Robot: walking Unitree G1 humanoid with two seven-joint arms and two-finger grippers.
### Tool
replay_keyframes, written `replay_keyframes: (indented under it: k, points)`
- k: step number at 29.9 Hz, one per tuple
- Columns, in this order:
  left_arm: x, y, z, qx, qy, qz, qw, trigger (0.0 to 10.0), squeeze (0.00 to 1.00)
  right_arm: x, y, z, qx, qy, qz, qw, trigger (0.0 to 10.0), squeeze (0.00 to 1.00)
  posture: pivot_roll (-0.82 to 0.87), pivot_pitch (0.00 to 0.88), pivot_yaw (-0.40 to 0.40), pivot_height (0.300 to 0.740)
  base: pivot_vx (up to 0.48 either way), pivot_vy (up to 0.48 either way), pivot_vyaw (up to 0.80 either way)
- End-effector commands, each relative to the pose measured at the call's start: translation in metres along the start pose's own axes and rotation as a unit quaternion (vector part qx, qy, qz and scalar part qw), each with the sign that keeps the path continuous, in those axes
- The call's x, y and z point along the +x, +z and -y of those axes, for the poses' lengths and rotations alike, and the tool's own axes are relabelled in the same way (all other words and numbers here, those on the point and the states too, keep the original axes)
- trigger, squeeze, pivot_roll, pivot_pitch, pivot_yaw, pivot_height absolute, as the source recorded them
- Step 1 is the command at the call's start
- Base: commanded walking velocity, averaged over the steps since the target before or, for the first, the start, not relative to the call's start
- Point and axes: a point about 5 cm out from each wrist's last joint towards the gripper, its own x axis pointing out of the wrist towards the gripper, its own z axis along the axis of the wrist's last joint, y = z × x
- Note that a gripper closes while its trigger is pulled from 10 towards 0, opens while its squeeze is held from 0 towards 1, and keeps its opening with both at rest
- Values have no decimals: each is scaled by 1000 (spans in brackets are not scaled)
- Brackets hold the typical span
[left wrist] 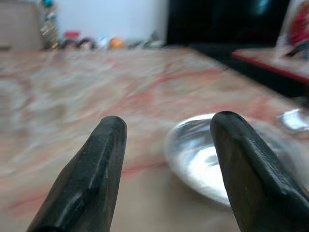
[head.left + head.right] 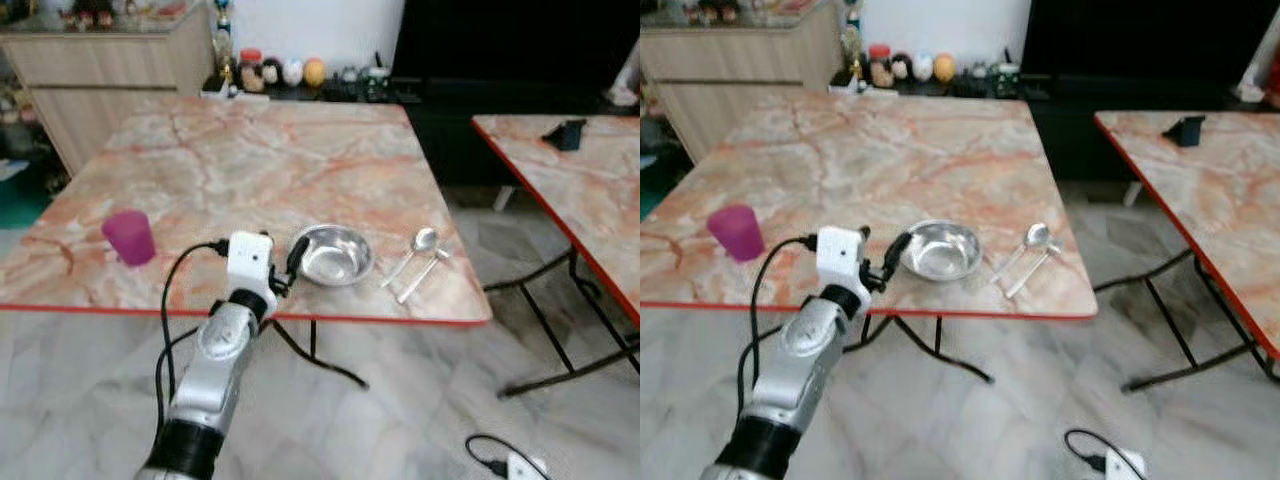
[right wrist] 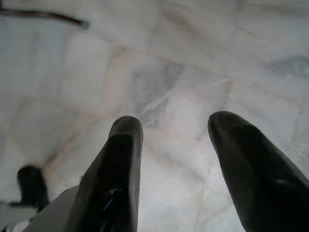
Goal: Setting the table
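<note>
The left gripper [image 2: 292, 262] reaches over the near edge of the marble-patterned table [image 2: 250, 160], its 2 black fingers [image 1: 96, 169] spread apart with nothing between them, their tips just beside the near-left rim of the steel bowl [image 2: 333, 254]. The right gripper [image 3: 176, 164] hangs over the pale tiled floor [image 3: 159, 63], its 2 fingers likewise parted and holding nothing.

The bowl sits upright close to the table's near edge. Just to its right lie a spoon [image 2: 418, 247] and a second slim utensil [image 2: 422, 274], side by side and touching or nearly so; what the second piece is cannot be told. To the left of the arm, near the same edge, stands a purple cup [image 2: 129, 237], well apart from the bowl.

Farther right stands a second table [image 2: 570, 190] with a small dark object [image 2: 566, 133] on it. Beyond, a row of small jars and figures [image 2: 270, 72] stands against the white wall.
</note>
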Motion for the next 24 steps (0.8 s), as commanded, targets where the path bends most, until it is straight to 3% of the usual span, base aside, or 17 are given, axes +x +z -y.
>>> replay_keyframes:
  k: [1, 4, 12, 18, 19, 20, 24]
  points:
    - [3, 2, 8, 3, -10, 1, 1000, 10000, 0, -2, -2, 10, 0, -11, -1, 1000, 10000, 0, 111, 0, -56, 740, 307, 0, 0]
    - [4, 2, 7, 8, -9, -2, 1000, 10000, 0, -1, -3, 10, -16, -10, -14, 1000, 10000, 0, 110, 0, -55, 740, 305, 0, 0]
    - [4, 1, 6, 13, -7, -3, 1000, 10000, 0, -1, -3, 9, -8, -5, -11, 1000, 10000, 0, 111, 0, -54, 740, 305, 0, 0]
    - [5, 0, 4, -31, 6, -26, 999, 10000, 0, -1, -3, 8, -8, -4, -11, 1000, 10000, 0, 111, 0, -52, 740, 0, 0, 0]
    - [4, -1, 3, -55, 12, -37, 998, 10000, 0, -1, -3, 8, -8, -4, -12, 1000, 10000, 0, 110, 0, -49, 740, 0, 0, 0]
    - [4, -3, 0, -89, 20, -49, 995, 10000, 1000, -1, -3, 8, -8, -4, -12, 1000, 10000, 0, 109, 0, -48, 740, 0, 0, 0]
    - [3, -5, -5, -106, 32, -61, 992, 10000, 1000, -1, -3, 8, -7, -3, -11, 1000, 10000, 0, 108, 0, -47, 740, 0, 0, 0]
